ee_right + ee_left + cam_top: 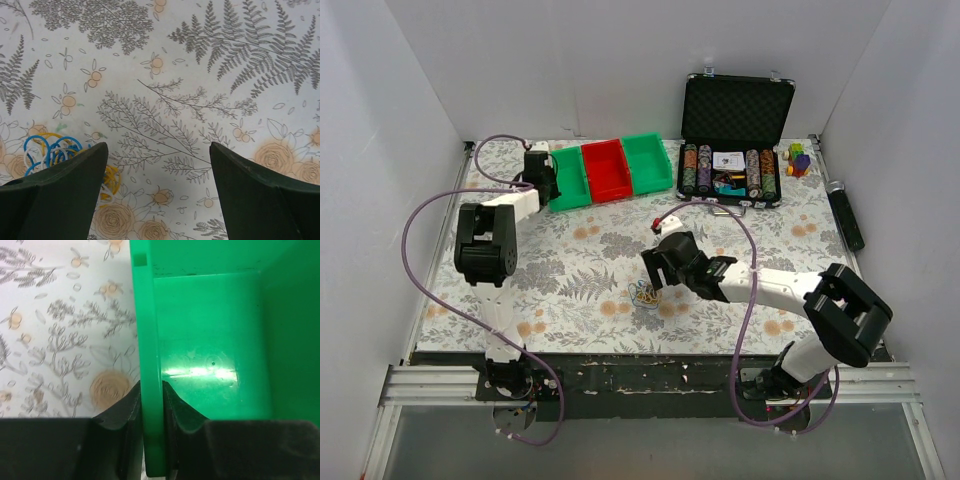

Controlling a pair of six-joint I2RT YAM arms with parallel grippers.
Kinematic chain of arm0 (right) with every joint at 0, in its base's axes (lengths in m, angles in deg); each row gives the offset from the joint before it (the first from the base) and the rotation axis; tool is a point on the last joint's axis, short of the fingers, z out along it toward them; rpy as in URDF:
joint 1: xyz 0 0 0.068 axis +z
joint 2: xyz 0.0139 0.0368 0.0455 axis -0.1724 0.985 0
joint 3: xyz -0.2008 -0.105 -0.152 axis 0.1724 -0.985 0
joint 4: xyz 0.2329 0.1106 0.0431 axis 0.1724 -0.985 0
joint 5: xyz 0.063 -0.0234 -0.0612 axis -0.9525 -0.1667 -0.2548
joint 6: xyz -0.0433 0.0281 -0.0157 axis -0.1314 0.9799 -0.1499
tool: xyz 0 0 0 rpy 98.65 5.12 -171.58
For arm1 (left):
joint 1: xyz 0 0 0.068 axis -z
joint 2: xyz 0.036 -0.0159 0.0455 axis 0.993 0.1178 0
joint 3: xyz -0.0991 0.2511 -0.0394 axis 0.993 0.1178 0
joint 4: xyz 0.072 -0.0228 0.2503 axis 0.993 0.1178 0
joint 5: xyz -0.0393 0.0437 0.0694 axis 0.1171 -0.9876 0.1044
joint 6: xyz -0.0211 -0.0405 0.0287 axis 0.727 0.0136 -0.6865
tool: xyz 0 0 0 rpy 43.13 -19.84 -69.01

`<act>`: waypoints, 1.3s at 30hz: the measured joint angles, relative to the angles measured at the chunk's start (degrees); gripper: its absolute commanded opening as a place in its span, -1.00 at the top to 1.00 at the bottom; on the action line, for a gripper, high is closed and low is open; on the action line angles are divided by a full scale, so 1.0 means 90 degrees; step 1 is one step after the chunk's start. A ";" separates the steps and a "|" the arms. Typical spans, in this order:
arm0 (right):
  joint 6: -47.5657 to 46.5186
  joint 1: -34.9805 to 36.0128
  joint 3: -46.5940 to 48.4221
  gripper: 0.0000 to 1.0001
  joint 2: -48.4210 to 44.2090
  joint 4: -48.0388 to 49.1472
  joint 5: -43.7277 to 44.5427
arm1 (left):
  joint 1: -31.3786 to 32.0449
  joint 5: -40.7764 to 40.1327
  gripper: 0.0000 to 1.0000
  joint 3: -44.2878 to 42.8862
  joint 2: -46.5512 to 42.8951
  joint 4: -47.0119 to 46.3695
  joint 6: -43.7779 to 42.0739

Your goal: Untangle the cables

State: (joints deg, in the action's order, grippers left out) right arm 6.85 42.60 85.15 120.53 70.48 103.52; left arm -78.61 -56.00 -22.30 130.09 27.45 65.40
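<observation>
- the cables [50,152] lie as a small knot of blue, yellow and white loops on the floral tablecloth [165,75], near the front middle of the table.
- the right gripper [157,146] hovers low over the cloth with its jaws spread wide and nothing between them. the knot sits beside the finger on the left of the wrist view, partly hidden under it and not in the gap.
- the left gripper [151,390] is at the far left of the table, well apart from the knot. its two fingers press on either side of one wall of the green bin [150,315], so it grips that wall and no cable.
- step in hand, as i judge it: the approach to a first grasp. no strand is held or drawn out, so the untangling looks barely begun.
- the next move calls for the right gripper to shift sideways until an outer loop lies between its fingers. it should then drop and close on a single strand rather than the whole bundle.
- a second hold to pull against will likely be needed, and the left arm is busy with the bin.
</observation>
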 measured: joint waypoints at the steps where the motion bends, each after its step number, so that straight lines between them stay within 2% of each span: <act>1: 0.0010 0.0053 0.0000 -0.85 0.0061 0.0061 -0.0058 | 0.0000 0.0000 0.93 0.0274 -0.0158 -0.0129 -0.0068; 6: 0.0146 0.0313 0.0078 -0.87 0.0202 0.0345 -0.0301 | 0.0000 -0.0083 1.00 0.1236 -0.0767 -0.0542 -0.0284; 16: 0.0515 0.0500 0.0032 -0.88 0.0170 0.0658 -0.0648 | -0.0017 0.0036 1.00 0.2902 -0.2285 -0.0884 -0.0891; 21: 0.0782 0.0551 -0.0289 -0.75 0.0107 0.0860 -0.0838 | -0.0017 0.0282 1.00 0.3580 -0.2997 -0.0823 -0.1180; 26: 0.1100 0.0682 -0.0828 -0.55 0.0051 0.1059 -0.1001 | 0.0022 0.0500 1.00 0.4243 -0.3640 -0.0692 -0.1311; 28: 0.1209 0.0753 -0.1049 -0.40 -0.0041 0.1100 -0.1039 | 0.0075 0.0542 1.00 0.4495 -0.3966 -0.0610 -0.1358; 31: 0.1384 0.0874 -0.1367 -0.02 -0.0287 0.1141 -0.1059 | 0.0226 0.0561 1.00 0.4847 -0.4456 -0.0495 -0.1443; 35: 0.1622 0.1073 -0.1732 0.24 -0.0738 0.1171 -0.1061 | 0.0522 0.0573 1.00 0.5214 -0.4996 -0.0379 -0.1498; 39: 0.1766 0.1399 -0.2008 0.59 -0.1205 0.1107 -0.1022 | 0.0967 0.0522 1.00 0.5302 -0.5200 -0.0192 -0.1445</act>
State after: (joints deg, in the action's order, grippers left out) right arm 22.74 55.19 67.08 109.69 80.44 94.32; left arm -69.92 -51.30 25.41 83.30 25.72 52.39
